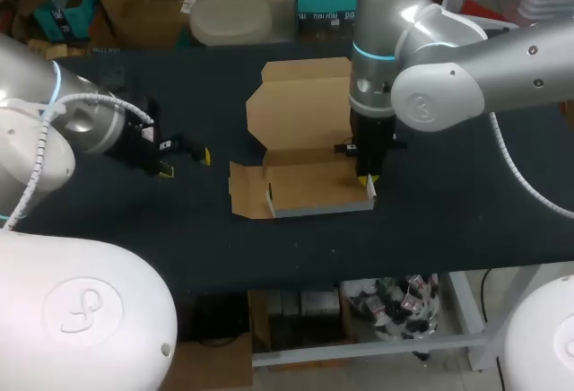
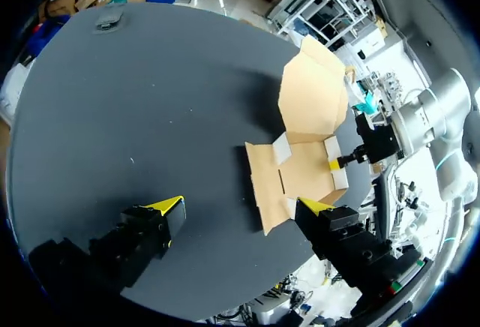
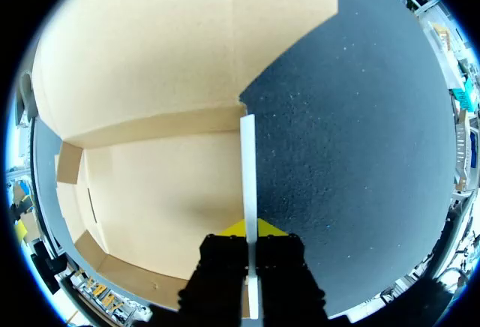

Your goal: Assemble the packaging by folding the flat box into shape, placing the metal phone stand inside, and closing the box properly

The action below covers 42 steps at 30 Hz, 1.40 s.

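Head view, box: the box (image 1: 300, 140) lies open near the middle of the worktop (image 1: 448, 203); its lid is spread flat at the far side, its tray is half formed with the near wall raised.
Head view, right arm: it points straight down; the right pincer (image 1: 368, 180) sits at the right side wall (image 1: 370, 192) of the tray.
Head view, left arm: the left pincer (image 1: 186, 161) hangs low over the worktop, well apart from the box, holding nothing.
Left wrist view: the fingers stand wide; bare worktop lies between them; the box is ahead, with the right pincer at its far end.
Right wrist view: the white edge of the side wall runs between the fingers; we judge both are pressed on it, narrow, one inside the tray and one outside.
Step in hand: we judge this to be holding the side wall up while the left arm moves in; keep it upright, square to the back wall; steady the tray with the free arm lest the light card slide.
Metal phone stand: we cannot make it out in any view.
Surface: dark, matt, flat; room to spare on all sides of the box.
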Motion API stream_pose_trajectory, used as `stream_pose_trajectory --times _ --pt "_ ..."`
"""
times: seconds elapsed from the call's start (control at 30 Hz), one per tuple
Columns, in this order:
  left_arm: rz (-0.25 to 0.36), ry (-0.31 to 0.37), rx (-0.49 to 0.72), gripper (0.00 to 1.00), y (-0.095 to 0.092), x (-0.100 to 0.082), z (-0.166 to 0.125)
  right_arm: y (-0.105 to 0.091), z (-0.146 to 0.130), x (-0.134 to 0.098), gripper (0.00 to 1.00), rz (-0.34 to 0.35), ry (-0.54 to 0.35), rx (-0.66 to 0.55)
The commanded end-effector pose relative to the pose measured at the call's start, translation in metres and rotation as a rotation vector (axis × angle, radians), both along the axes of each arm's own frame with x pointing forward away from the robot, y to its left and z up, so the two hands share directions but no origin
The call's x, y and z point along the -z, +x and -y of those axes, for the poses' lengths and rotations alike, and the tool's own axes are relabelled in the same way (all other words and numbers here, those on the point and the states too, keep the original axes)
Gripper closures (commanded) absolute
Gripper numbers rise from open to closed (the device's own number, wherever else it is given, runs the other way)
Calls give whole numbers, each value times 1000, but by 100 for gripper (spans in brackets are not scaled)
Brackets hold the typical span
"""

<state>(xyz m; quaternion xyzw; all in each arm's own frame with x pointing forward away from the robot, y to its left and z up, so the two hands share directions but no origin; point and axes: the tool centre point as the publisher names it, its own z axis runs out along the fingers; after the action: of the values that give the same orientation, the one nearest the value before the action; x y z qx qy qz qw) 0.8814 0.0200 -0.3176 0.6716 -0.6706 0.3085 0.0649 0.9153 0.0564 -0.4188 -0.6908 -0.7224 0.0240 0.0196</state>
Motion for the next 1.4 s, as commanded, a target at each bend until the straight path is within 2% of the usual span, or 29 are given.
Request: stream_pose_trajectory --times 0.03,0.13,0.23,0.37,0.47,0.53,0.77,0.83,0.97,1.03,1.33,1.4 --pt "-208 -38 -50 0 21 14 14 1 -1 -1 100 -3 -3 0" --pt "-266 -76 -53 0 24 21 19 1 -1 -1 100 -3 -3 0" --pt "-297 -95 -56 2 23 29 25 1 -1 -1 100 -3 -3 0" --pt "-300 -115 -17 10 19 37 34 1 -1 -1 100 -3 -3 0" --pt "-313 -121 -14 13 19 44 40 1 -1 -1 100 -3 -3 0" --pt "-318 -130 -10 25 18 47 42 1 -1 -1 100 -3 -3 0" --pt "-305 -167 27 28 18 59 49 1 -1 -1 100 -3 -3 0" --pt "-305 -172 32 37 18 63 52 1 -1 -1 100 -3 -3 0" --pt "-301 -191 45 39 18 68 56 1 -1 -1 100 -3 -3 0" --pt "-300 -193 46 49 18 70 59 1 -1 -1 100 -3 -3 0" --pt "-281 -215 65 55 18 76 69 1 -1 -1 100 -3 -3 0" --pt "-273 -219 67 60 18 76 71 1 -1 -1 100 -3 -3 0"
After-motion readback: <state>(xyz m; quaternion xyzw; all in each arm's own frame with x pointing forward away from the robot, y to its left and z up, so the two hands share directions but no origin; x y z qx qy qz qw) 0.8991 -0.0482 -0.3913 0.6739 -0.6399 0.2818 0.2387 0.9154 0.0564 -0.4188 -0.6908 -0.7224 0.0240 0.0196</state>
